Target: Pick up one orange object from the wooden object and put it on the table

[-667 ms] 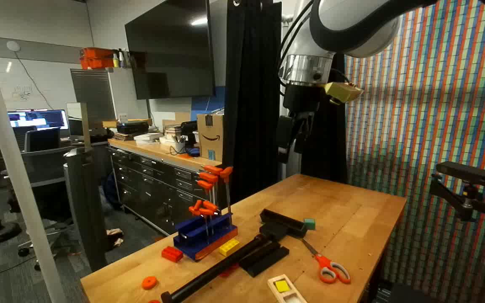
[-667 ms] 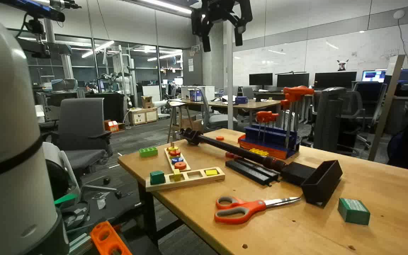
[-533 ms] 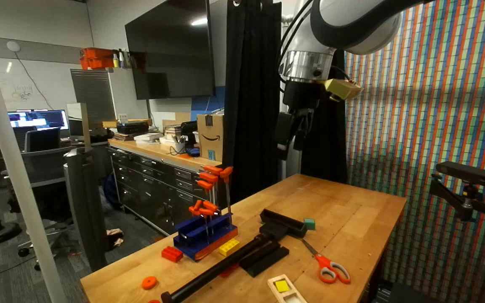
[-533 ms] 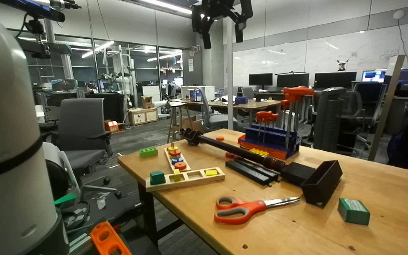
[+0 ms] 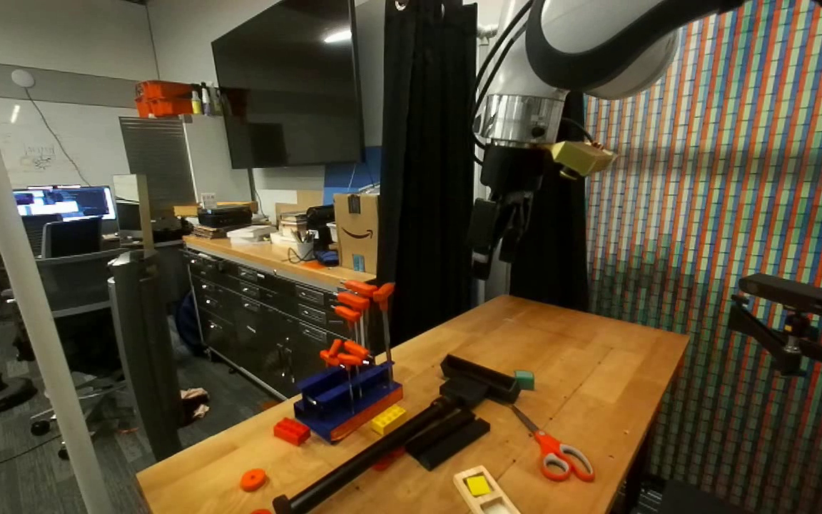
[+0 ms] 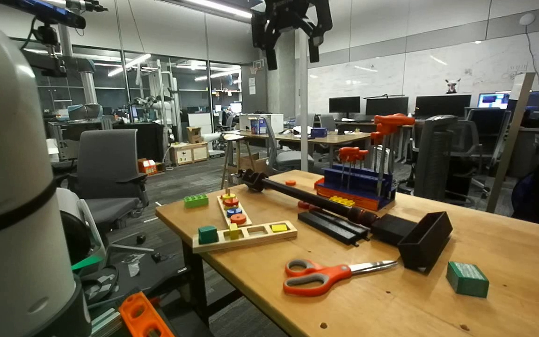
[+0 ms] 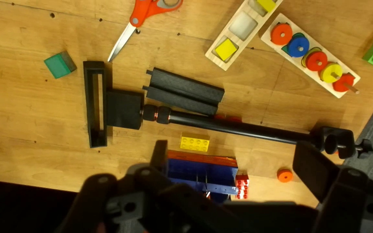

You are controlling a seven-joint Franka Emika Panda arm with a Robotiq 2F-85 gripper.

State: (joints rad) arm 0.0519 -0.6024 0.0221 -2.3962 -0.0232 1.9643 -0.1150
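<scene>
The gripper (image 6: 293, 60) hangs high, empty, jaws spread; in the wrist view, the slanting pegboard (image 7: 314, 75) (orange disc (image 7: 277, 36) at its upper end) lies up-right of it.

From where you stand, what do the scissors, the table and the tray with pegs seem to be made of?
Scissors: shiny blades, probably steel; evenly coloured orange-grey handles suggest plastic. Table: wood, slight sheen, showing seams between boards. Tray: likely wood, matte-looking, judging by its pale tan colour.
</scene>
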